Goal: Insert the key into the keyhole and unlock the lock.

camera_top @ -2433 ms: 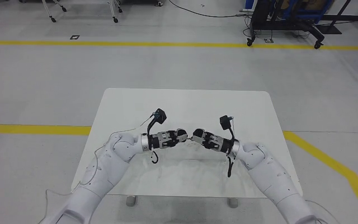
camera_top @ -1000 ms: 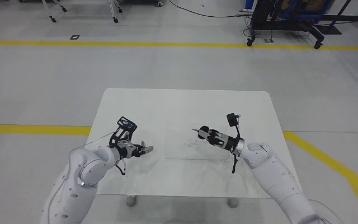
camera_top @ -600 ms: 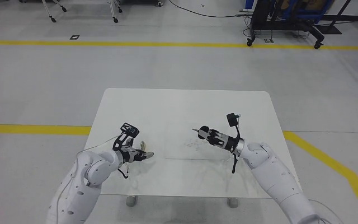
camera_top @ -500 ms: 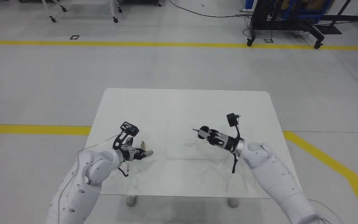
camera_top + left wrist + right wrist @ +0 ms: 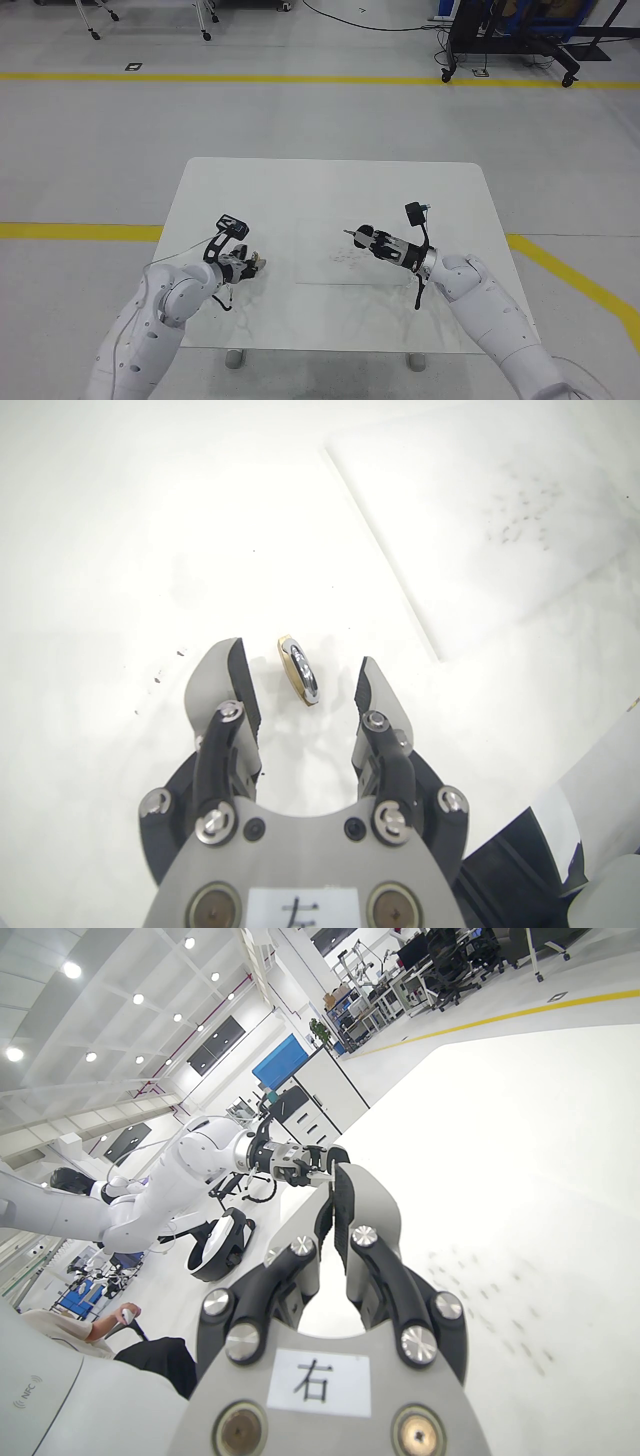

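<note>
A white rectangular table (image 5: 300,190) carries a thin white sheet with dark scuff marks (image 5: 330,272) lying flat near its middle and towards the robot's edge. The left gripper (image 5: 245,266) is low over the bare tabletop on the robot's left, just outside that sheet's edge, and its two grey fingers with black ribbed pads (image 5: 243,680) stand wide apart. The right gripper (image 5: 354,234) is held above the sheet on the robot's right, well apart from the left one, with its jaws pressed together (image 5: 336,1174). A small brass padlock with a chrome shackle (image 5: 298,670) lies on the tabletop in the gap between the left fingers, touching neither of them. In the top view it sits between the left fingertips (image 5: 259,263). A thin dark sliver (image 5: 346,232) pokes out beyond the right fingertips, too small to tell what it is.
</note>
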Available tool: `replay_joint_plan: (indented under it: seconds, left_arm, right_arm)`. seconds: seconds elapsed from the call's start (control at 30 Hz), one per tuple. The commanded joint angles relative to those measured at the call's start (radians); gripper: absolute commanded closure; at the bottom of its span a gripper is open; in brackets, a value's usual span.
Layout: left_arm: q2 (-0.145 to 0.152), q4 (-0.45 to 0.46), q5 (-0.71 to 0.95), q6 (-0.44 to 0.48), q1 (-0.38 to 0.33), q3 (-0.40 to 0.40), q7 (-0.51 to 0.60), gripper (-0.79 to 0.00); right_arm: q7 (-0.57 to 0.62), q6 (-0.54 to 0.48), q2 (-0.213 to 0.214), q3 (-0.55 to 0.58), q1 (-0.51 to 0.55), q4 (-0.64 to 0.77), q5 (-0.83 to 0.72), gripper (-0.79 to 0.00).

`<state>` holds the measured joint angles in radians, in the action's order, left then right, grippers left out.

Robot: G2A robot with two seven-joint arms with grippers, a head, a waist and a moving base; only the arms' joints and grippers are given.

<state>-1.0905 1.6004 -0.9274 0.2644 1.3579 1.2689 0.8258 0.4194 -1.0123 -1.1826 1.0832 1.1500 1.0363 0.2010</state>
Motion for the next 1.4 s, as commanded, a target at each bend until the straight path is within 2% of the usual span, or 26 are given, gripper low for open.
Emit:
replay_joint_plan:
  seconds: [0.0, 0.13, 0.33, 0.63, 0.8, 0.97, 1.37]
  left_arm:
    - [0.0, -0.001, -0.002, -0.004, -0.001, -0.003, -0.003, -0.363]
    - [-0.001, -0.005, -0.003, -0.009, -0.003, -0.017, -0.006, -0.185]
    - [-0.002, -0.025, 0.006, -0.005, -0.011, -0.025, -0.02, 0.0]
    - [-0.001, -0.016, -0.022, -0.007, -0.018, -0.029, -0.037, 0.0]
    - [-0.005, -0.008, 0.033, 0.025, -0.011, -0.027, -0.17, 0.0]
    - [-0.015, -0.04, 0.147, 0.12, -0.021, -0.027, -0.355, 0.0]
    - [-0.016, -0.042, 0.155, 0.129, -0.024, -0.029, -0.363, 0.0]
  right_arm:
    - [0.0, 0.0, 0.0, 0.0, 0.0, 0.0, 0.0, 0.0]
    - [0.0, 0.0, 0.0, 0.0, 0.0, 0.0, 0.0, 0.0]
    - [0.0, 0.0, 0.0, 0.0, 0.0, 0.0, 0.0, 0.0]
    - [0.0, 0.0, 0.0, 0.0, 0.0, 0.0, 0.0, 0.0]
    - [0.0, 0.0, 0.0, 0.0, 0.0, 0.0, 0.0, 0.0]
    - [0.0, 0.0, 0.0, 0.0, 0.0, 0.0, 0.0, 0.0]
    - [0.0, 0.0, 0.0, 0.0, 0.0, 0.0, 0.0, 0.0]
